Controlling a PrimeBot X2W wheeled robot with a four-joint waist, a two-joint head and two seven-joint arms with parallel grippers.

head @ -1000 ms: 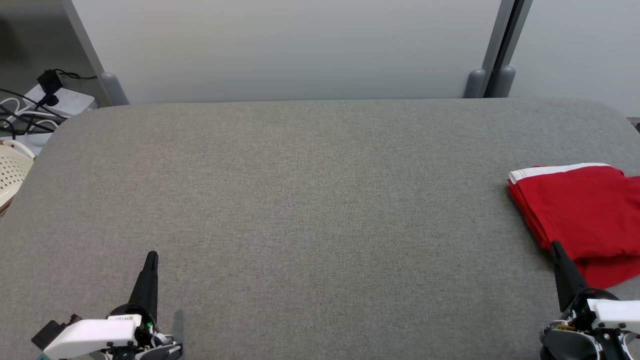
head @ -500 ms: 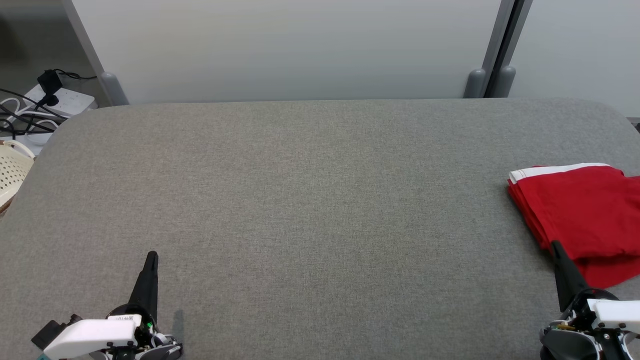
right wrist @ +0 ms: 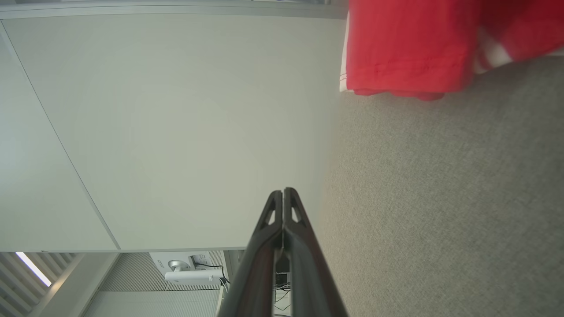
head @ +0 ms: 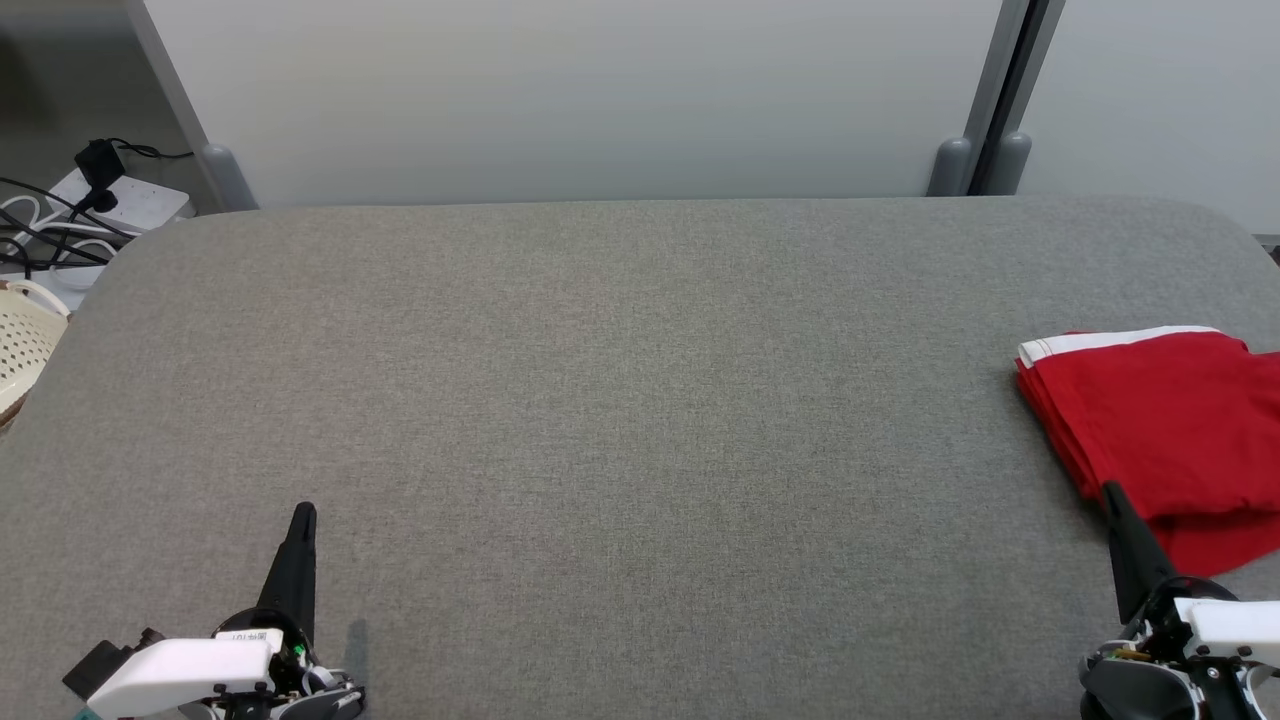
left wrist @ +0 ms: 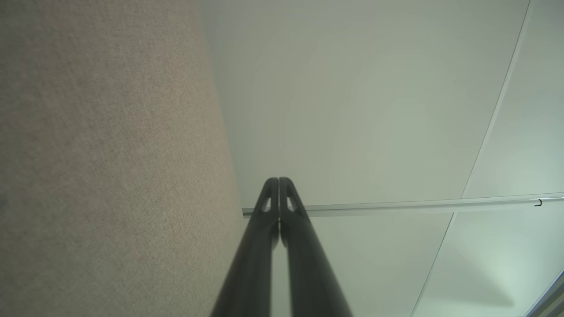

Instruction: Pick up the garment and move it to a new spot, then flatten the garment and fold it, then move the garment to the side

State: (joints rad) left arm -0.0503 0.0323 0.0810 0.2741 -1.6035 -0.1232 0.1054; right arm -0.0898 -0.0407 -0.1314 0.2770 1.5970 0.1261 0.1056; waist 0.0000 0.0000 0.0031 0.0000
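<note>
The folded red garment [head: 1160, 420] lies on the grey table [head: 620, 400] at the frame's right edge. The left gripper [head: 302, 514], lower left, and the right gripper [head: 1109, 492], lower right by the garment's near edge, both have fingers pressed together, holding nothing.

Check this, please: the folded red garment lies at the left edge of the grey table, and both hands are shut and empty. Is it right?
One thing is wrong: the head view shows the folded red garment at the right edge of the grey table. The left hand and right hand are shut and empty.
</note>
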